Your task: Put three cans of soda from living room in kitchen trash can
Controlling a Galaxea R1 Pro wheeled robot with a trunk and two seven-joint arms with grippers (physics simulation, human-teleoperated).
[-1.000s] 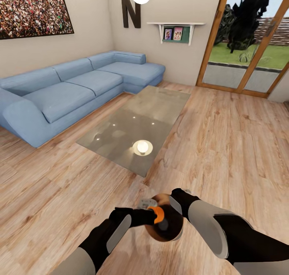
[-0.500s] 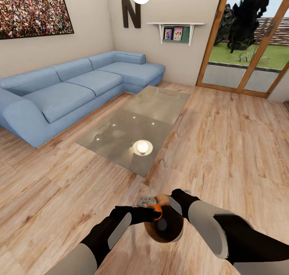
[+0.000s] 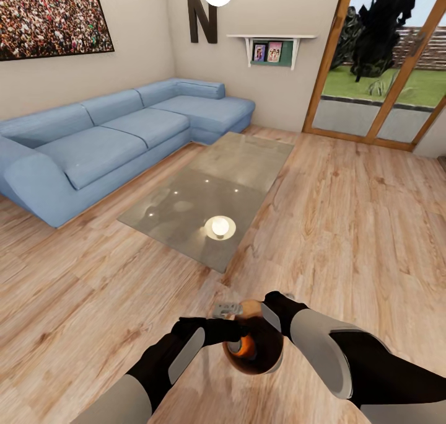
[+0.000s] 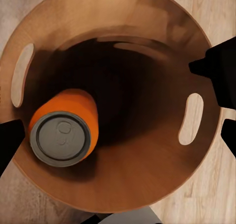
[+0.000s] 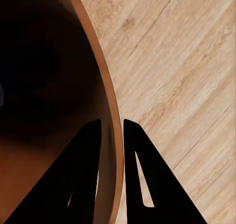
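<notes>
Wood floor (image 3: 347,225), brown trash can (image 4: 123,194), one soda can (image 4: 64,130) inside

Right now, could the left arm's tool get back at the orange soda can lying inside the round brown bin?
Probably yes. The left tool hangs open right over the round brown bin, and the orange soda can lies uncovered inside. The right tool pinches the rim, off to the side.

Your left end effector (image 3: 238,332) hovers with fingers spread wide, holding nothing, its forearm reaching in from the lower left. Your right end effector (image 5: 112,135) pinches the trash can rim (image 5: 101,81), elbow bent inward.
</notes>
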